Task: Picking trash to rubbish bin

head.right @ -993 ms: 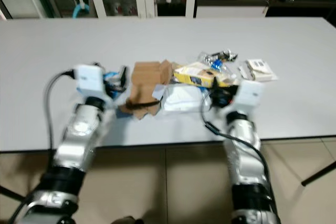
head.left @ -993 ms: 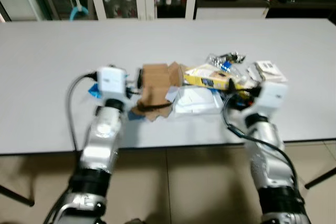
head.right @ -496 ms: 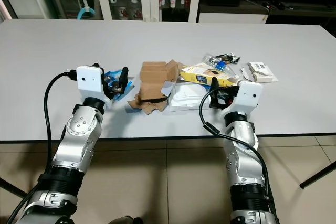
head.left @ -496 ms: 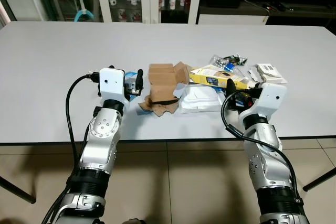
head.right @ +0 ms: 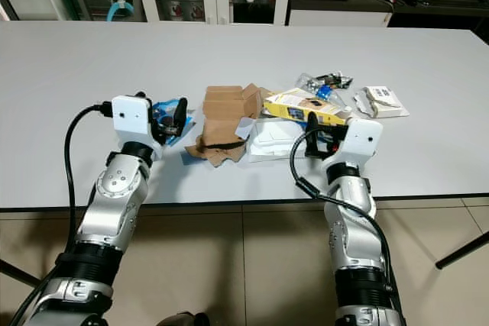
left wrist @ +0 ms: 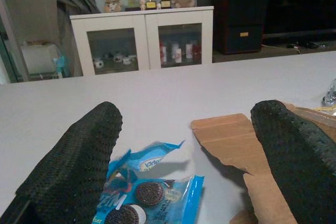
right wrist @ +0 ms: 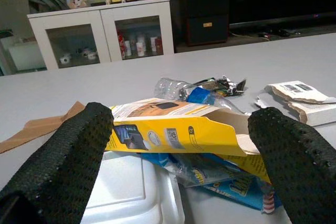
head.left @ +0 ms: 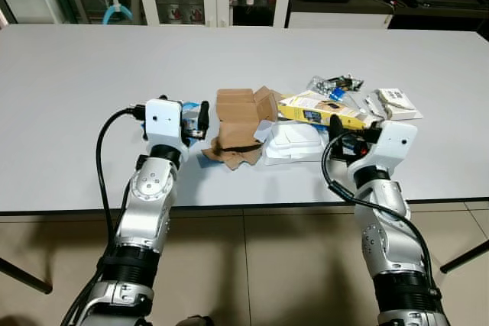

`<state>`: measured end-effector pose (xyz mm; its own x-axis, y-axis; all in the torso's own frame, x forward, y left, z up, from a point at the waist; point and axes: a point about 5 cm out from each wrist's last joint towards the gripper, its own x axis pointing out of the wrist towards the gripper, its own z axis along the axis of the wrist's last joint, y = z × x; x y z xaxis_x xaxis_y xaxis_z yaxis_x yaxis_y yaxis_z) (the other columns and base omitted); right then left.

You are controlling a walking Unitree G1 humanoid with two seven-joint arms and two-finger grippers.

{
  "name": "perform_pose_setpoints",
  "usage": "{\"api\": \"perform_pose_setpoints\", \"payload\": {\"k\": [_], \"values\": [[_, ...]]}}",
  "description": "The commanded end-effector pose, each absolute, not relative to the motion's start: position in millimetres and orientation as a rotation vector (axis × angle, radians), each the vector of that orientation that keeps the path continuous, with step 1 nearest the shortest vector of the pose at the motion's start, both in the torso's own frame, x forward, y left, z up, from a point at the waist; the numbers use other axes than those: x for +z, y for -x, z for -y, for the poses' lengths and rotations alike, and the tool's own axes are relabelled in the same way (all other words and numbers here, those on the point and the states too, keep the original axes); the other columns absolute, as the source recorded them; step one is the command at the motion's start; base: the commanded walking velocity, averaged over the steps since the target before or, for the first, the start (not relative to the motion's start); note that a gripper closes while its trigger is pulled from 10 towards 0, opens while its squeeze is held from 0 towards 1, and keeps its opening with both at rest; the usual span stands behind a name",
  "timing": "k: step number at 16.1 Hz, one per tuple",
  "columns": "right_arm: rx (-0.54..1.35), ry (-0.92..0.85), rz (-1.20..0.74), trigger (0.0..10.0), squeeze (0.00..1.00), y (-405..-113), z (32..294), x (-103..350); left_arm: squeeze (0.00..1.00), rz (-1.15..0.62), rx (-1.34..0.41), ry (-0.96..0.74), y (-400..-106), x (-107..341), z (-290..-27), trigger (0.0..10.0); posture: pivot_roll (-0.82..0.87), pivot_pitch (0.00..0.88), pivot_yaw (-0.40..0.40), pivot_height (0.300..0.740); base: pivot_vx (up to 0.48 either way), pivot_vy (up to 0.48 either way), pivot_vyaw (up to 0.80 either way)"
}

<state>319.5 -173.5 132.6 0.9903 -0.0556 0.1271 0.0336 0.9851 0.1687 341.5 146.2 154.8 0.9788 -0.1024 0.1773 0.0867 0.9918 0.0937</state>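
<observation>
A wide white desk [head.left: 76,74] carries the trash at mid-frame: a torn cardboard box [head.left: 237,124], gaping and apparently empty, a white foam container [head.left: 294,143], a yellow carton [head.left: 321,110], a blue cookie wrapper [left wrist: 149,195]. Left end effector [left wrist: 184,150] and right end effector [right wrist: 178,145] both spread apart, gripping nothing.

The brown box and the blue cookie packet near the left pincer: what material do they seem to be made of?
The brown box looks like plain matte cardboard: dull tan faces, torn ragged flaps. The blue cookie packet appears to be thin glossy plastic film: it is crinkled, printed with cookies, and catches the light. It lies on the table, below the open fingers of the left pincer.
</observation>
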Motion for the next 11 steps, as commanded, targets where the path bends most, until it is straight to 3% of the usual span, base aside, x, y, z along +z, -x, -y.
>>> {"api": "perform_pose_setpoints", "payload": {"k": [1,11], "values": [[-0.051,-0.17,0.131,10.0,0.0,-321.0,174.8,133.2,0.0,0.193,-0.105,-0.074,-342.7,157.1,-144.4,10.0,0.0,0.054,-0.009,0.74,0.0,0.0,0.0],[-0.055,-0.172,0.135,10.0,0.0,-322.8,175.7,134.8,0.0,0.195,-0.096,-0.09,-343.5,157.9,-147.7,10.0,0.01,0.063,-0.011,0.74,0.0,0.0,0.0]]}}
